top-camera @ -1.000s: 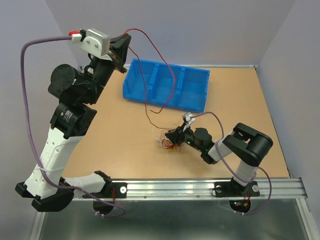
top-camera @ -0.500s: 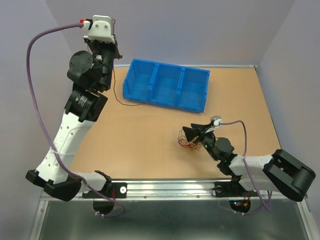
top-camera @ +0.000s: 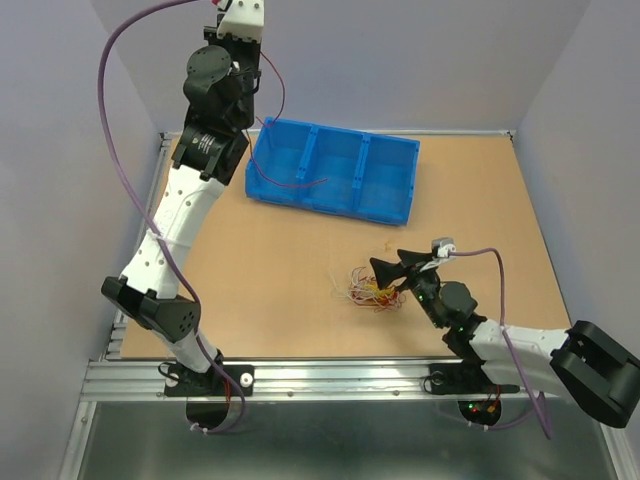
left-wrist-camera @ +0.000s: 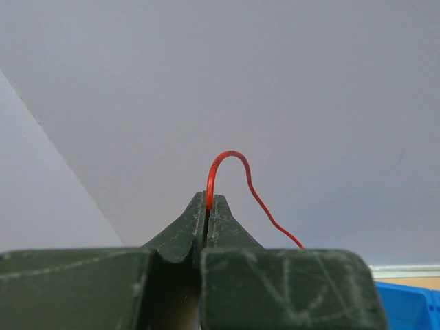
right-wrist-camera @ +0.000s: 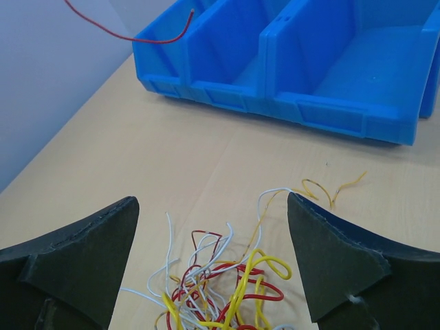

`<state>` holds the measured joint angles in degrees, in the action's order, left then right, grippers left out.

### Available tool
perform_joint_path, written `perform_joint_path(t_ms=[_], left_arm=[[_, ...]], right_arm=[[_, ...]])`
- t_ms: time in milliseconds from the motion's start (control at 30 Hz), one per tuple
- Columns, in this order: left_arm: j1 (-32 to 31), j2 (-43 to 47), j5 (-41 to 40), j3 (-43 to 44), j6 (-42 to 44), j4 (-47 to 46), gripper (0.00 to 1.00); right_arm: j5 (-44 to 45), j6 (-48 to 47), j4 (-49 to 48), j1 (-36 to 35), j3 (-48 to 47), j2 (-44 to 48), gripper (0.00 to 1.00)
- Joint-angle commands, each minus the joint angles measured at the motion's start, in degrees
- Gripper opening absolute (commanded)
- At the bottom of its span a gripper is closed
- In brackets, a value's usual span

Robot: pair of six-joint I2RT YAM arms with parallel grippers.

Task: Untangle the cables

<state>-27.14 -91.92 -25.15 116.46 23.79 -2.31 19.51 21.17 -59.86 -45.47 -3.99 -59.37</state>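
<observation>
At the far left, raised high above the table against the back wall, the left gripper is clamped on a single red wire. The left wrist view shows its jaws pressed together, with the red wire arching up out of the pinch at the left gripper and trailing down to the right.

From there the wire hangs in a loose curve down to the blue bin. Its free end runs rightward across the bin's left compartment to about the first divider. Whether the end rests on the plastic or hangs just above it cannot be told. In the right wrist view the same wire crosses the upper left corner, and its tip is at the top edge of the bin.

Well apart from the bin, nearer and to the right, a clump of cables lies on the table as a small knot of red, yellow and white loops. The right wrist view shows the clump low between the two dark fingers, and a thin yellow strand lies apart from it towards the right.

Just right of the clump, the right gripper sits low over the table, spread wide and holding nothing. Its opening faces the clump and the bin beyond.
</observation>
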Motion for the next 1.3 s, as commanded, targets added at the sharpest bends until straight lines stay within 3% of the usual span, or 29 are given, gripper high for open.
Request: perform_joint_path(t_ms=[0,267,433,1267], left_arm=[[0.2,-2.8,-1.7,7.6,5.5,-3.8,0.0],[0.5,-7.1,-4.4,12.3,8.5,-6.4,0.01],[0.9,-9.9,-10.8,15.2,12.3,-9.8,0.02],[-0.3,-16.6,-13.6,8.1,17.6,-9.8,0.0]], right_arm=[[1.4,-0.3,-0.1,-0.4,1.6,2.1,0.94],[1.9,-0.8,1.0,-0.3,2.8,5.1,0.94],[1.8,-0.7,1.3,-0.4,3.0,5.8,0.94],[0.0,-0.5,2.4,-0.4,3.1,7.2,0.94]])
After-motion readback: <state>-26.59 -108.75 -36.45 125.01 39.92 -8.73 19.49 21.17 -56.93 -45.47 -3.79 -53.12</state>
